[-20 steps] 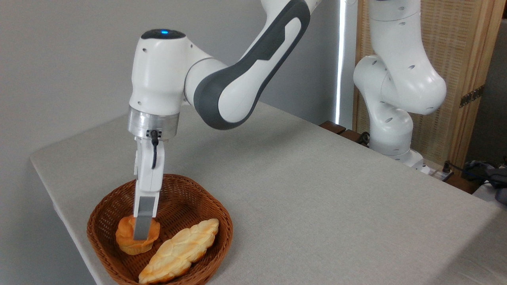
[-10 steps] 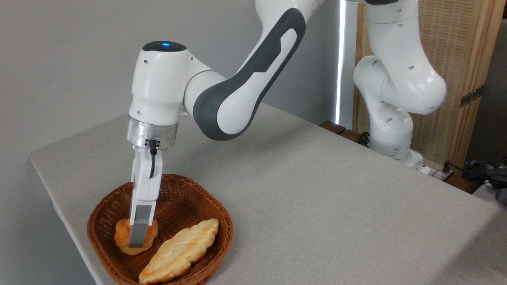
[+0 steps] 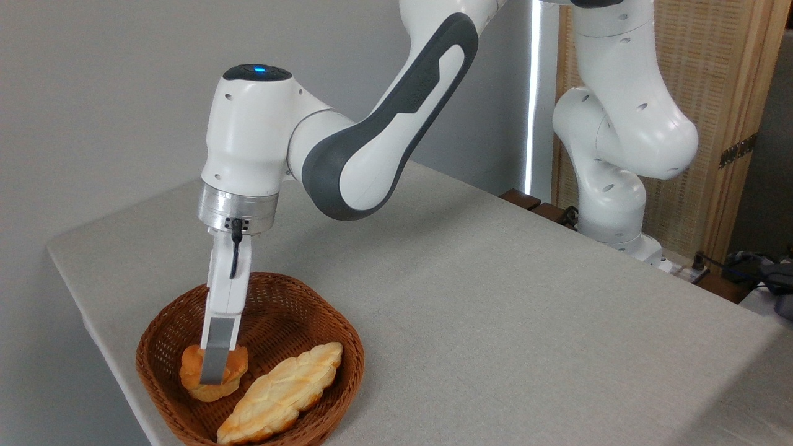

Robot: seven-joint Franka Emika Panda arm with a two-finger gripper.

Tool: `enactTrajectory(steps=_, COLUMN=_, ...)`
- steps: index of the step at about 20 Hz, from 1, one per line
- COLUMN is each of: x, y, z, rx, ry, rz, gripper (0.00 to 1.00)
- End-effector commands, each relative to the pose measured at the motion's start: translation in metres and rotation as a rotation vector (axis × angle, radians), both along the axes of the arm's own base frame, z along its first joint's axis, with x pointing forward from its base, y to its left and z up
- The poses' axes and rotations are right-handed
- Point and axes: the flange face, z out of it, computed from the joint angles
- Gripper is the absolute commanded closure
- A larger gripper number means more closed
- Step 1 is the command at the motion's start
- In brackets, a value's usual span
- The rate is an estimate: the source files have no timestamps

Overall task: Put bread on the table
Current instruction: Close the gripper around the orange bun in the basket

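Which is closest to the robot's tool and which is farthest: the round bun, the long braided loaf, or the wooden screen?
1. The round bun, in the basket's left part, right at the tool.
2. The long braided loaf, beside it to the right.
3. The wooden screen, far right, behind the table.

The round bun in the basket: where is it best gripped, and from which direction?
Probably across its middle, from straight above. The bread is round and squat, so opposite sides offer even contact, and the basket walls block a sideways approach. The long braided loaf lies close on its right, so fingers should avoid that side. The gripper already comes down onto it this way.
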Motion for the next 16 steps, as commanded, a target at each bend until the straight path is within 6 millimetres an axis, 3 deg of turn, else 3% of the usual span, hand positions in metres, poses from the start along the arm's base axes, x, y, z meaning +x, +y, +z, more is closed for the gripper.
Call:
enactTrajectory(steps=1, x=0.002, y=0.003, z=0.0, rx=0.003, ry=-0.018, rz=-0.014, gripper=0.46)
enactTrajectory(steps=16, x=-0.001, y=0.004, z=0.021, rx=-0.031, ry=-0.039, rz=0.033, gripper=0.46)
